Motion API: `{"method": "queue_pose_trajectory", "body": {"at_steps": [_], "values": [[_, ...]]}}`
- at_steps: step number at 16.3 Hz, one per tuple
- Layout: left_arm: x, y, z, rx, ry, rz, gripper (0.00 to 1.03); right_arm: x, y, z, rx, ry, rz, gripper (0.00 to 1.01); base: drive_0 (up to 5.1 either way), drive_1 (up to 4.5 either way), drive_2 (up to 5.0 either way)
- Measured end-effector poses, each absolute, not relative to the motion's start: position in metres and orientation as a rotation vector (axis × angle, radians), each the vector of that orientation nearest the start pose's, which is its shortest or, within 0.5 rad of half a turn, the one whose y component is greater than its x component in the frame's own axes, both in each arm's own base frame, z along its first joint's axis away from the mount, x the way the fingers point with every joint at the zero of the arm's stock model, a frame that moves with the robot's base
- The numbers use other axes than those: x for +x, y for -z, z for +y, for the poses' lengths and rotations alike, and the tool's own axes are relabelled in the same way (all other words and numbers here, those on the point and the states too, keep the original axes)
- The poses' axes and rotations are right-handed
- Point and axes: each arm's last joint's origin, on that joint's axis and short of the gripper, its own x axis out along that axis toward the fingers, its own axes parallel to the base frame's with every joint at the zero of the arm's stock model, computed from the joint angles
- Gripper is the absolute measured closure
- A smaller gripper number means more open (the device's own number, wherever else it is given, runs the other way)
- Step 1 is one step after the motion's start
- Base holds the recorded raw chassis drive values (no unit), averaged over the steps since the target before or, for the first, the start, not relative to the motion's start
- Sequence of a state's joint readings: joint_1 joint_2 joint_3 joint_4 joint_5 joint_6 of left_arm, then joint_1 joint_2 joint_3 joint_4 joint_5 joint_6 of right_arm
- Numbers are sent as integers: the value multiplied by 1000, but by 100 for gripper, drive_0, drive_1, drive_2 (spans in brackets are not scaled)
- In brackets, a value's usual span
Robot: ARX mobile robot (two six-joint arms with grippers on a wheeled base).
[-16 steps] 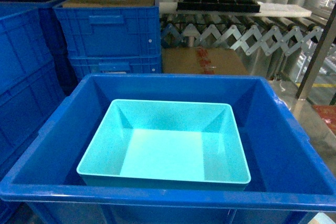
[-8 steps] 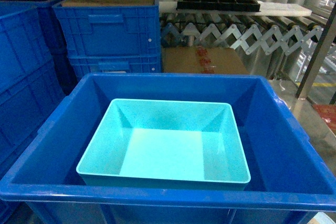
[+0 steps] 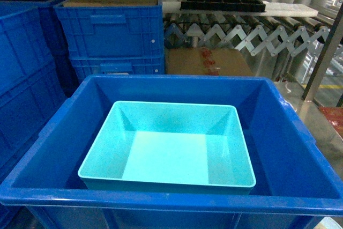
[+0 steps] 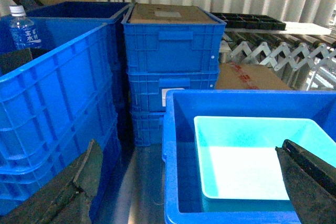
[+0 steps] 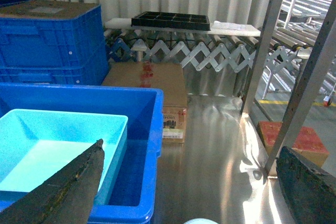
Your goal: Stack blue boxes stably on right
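Observation:
One of the blue boxes, a light turquoise tub (image 3: pixel 170 148), sits upright and empty inside a large dark blue crate (image 3: pixel 278 132) right in front of me. Neither gripper shows in the head view. In the left wrist view my left gripper (image 4: pixel 189 148) is open and empty, hanging before the crate's left wall, with the tub (image 4: pixel 247 156) to its right. The right wrist view has my right gripper (image 5: pixel 190 148) open and empty with its left finger in front of the tub and its right finger over the shiny floor.
Stacked dark blue ribbed crates (image 3: pixel 112 36) stand left and behind, one bearing a water bottle (image 4: pixel 21 27). A cardboard box (image 3: pixel 206 61) lies behind the crate, under a roller conveyor (image 3: pixel 252 33) carrying a black tray (image 3: pixel 222 2). A metal post (image 5: pixel 302 87) and a red-topped box (image 5: pixel 294 140) stand at right.

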State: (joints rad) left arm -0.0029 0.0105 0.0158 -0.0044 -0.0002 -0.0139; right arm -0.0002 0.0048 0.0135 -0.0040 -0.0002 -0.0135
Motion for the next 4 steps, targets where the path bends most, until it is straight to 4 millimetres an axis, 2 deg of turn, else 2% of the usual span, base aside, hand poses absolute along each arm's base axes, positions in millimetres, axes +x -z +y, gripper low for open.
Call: {"method": "queue_pose_trajectory", "body": {"at_steps": [4], "values": [[97, -168, 0, -14, 3, -1, 5, 97, -167, 0, -14, 0, -5, 3, 0, 0, 0]]}}
